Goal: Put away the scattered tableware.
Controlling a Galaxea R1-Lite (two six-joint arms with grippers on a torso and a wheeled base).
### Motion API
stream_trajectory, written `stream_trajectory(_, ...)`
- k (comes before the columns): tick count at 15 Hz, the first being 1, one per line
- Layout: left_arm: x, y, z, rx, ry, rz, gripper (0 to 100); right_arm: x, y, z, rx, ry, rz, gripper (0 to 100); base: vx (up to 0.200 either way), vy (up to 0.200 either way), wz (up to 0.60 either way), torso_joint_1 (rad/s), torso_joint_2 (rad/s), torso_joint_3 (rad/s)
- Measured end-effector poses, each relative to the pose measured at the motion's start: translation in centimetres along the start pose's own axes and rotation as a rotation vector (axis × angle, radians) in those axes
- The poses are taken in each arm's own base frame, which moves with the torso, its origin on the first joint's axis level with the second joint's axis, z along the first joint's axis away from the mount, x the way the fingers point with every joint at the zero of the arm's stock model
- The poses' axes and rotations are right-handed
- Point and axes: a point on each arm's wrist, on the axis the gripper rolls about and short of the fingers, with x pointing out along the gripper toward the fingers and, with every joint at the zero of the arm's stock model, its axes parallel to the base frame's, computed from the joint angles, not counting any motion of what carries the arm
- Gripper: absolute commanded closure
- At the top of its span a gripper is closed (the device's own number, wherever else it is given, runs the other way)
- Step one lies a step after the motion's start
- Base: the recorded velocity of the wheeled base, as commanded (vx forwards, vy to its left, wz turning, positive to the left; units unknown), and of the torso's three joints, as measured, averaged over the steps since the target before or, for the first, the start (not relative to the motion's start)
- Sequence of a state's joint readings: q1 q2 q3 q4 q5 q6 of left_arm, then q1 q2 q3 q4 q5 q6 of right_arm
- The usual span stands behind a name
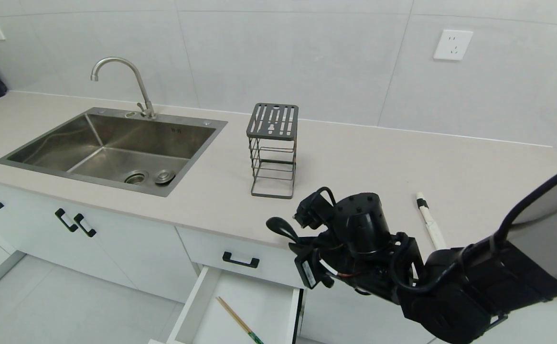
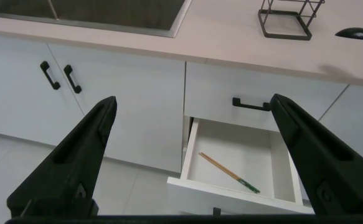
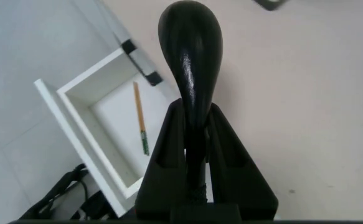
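My right gripper (image 1: pixel 303 240) is shut on the handle of a black spoon (image 1: pixel 282 227), holding it over the counter's front edge with the bowl pointing away. In the right wrist view the spoon (image 3: pixel 190 56) sticks out from the shut gripper (image 3: pixel 193 134), above and beside the open white drawer (image 3: pixel 75 106). A pair of chopsticks (image 1: pixel 240 322) lies in that drawer (image 1: pixel 190 306). A long white utensil (image 1: pixel 429 220) lies on the counter to the right. My left gripper (image 2: pixel 193 102) is open and holds nothing, hovering in front of the cabinets above the drawer (image 2: pixel 187 155) and its chopsticks (image 2: pixel 229 173).
A dark wire rack (image 1: pixel 273 150) stands mid-counter, and a steel sink (image 1: pixel 58 157) with a faucet (image 1: pixel 130 79) lies to the left. Cabinet doors with black handles (image 1: pixel 75 222) sit below. The shut drawer's handle (image 1: pixel 240 260) is just above the open one.
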State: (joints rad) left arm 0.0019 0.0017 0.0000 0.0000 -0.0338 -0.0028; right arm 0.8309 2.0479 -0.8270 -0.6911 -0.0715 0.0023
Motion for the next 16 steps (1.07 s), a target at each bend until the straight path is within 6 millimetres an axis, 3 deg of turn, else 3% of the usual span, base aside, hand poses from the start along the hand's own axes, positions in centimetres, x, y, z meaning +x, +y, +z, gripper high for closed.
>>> stream_trajectory(6,0.0,0.0,0.0,0.000,0.000,-0.001,0,-0.7,1.6,-0.2,-0.022,-0.012,0.100,100,0.000,0.000,0.00,0.000,0.00,0.000)
stream_trajectory(16,0.0,0.0,0.0,0.000,0.000,0.000,0,-0.3,6.1,0.3,-0.092,-0.035,0.245,100,0.000,0.000,0.00,0.000,0.00,0.000)
